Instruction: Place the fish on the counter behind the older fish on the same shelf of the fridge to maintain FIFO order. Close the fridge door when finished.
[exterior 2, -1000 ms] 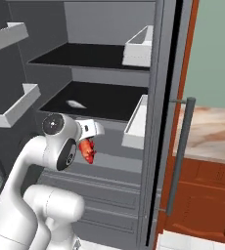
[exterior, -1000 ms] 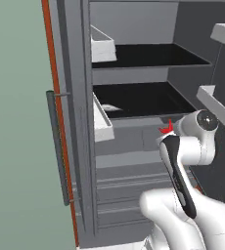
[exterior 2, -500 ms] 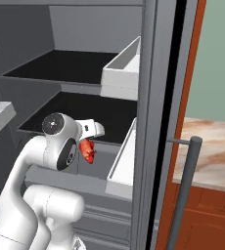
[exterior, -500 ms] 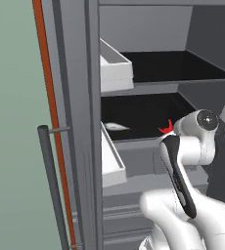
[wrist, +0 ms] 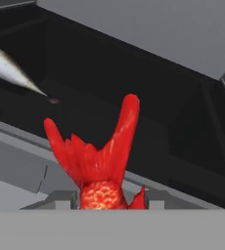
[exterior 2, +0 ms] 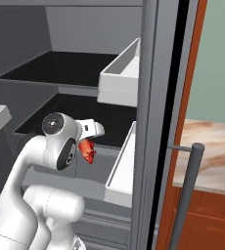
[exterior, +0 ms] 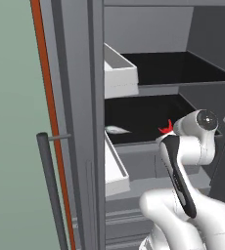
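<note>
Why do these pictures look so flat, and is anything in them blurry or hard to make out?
Left base view: even, rendered light, no glare; the shelf is near black, so the older fish is a pale smear. Right base view: the fish stands out sharp and red in the gripper. Hand view: the tail is crisp, the silver fish soft-edged and cut off at the picture's left edge.

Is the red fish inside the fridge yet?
Not yet. The fish is held in the gripper just before the shelf's front edge, tail pointing inward.
</note>
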Available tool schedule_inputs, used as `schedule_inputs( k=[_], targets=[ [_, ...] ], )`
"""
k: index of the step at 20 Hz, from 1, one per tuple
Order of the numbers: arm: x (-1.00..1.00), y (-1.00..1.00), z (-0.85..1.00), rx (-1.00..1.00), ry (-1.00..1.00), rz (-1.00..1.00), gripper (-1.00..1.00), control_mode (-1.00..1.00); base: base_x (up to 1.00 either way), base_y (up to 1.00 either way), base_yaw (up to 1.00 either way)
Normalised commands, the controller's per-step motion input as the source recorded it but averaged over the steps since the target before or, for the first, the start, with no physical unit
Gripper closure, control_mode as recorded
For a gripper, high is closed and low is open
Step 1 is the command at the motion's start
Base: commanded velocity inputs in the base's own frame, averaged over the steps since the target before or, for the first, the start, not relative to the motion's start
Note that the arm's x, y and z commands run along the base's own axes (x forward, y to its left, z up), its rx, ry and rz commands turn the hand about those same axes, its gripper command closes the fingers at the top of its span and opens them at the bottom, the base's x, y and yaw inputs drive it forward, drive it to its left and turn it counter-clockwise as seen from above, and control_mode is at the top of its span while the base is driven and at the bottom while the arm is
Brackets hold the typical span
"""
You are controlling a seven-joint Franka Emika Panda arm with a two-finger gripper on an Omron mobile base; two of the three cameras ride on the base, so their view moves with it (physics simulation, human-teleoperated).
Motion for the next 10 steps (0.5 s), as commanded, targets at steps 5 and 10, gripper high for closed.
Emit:
schedule_inputs(
  k=[5, 10],
  targets=[
    [0.08, 0.0, -0.05, 0.0, -0.02, 0.0, 1.0, -1.0, 0.43, 0.0, 0.0],
    [0.15, 0.06, -0.2, -0.02, -0.45, 0.0, 1.0, -1.0, 0.0, 0.0, 0.0]
  ],
)
